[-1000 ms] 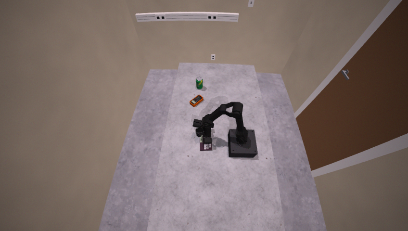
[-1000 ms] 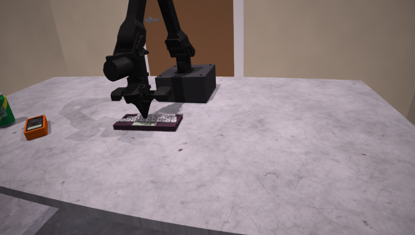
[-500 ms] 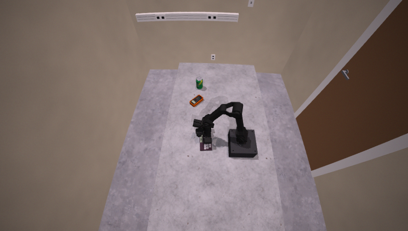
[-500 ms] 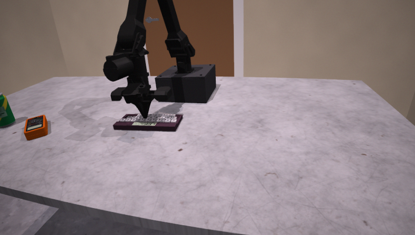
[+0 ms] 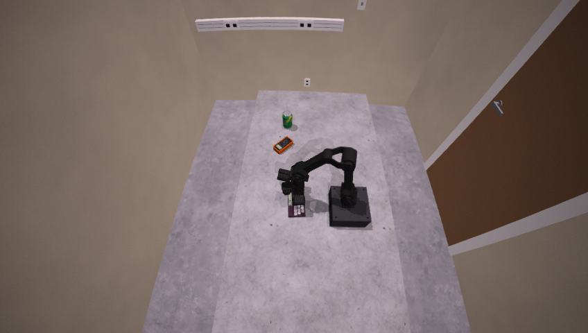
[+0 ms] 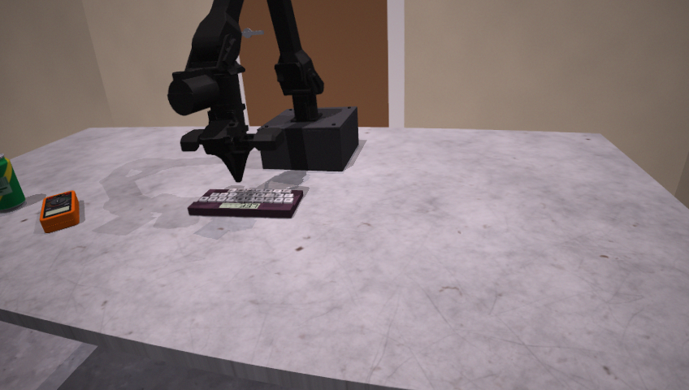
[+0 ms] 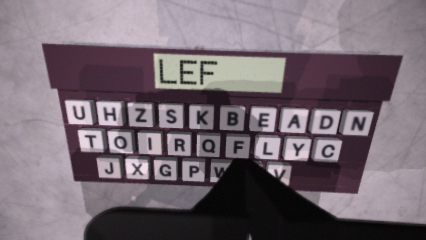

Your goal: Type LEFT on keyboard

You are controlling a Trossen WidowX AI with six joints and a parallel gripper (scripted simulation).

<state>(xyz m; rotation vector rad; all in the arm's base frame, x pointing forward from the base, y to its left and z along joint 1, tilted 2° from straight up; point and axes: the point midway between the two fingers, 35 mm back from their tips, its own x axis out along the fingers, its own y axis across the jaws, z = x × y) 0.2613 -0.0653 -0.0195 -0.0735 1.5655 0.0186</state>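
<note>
A small dark purple keyboard (image 5: 292, 211) (image 6: 244, 208) (image 7: 95, 70) with white letter keys lies flat on the table. Its green display (image 7: 220, 73) reads "LEF". My gripper (image 6: 236, 177) (image 7: 241, 166) (image 5: 297, 193) is shut and empty, its tip pointing down a little above the keys. In the wrist view the tip sits over the bottom row, just below the F key (image 7: 241, 146). The T key (image 7: 91, 140) is at the left end of the middle row.
An orange multimeter (image 5: 283, 145) (image 6: 58, 210) and a green can (image 5: 287, 119) (image 6: 8, 184) stand on the table beyond the keyboard. The arm's black base block (image 5: 349, 206) (image 6: 309, 137) is close beside the keyboard.
</note>
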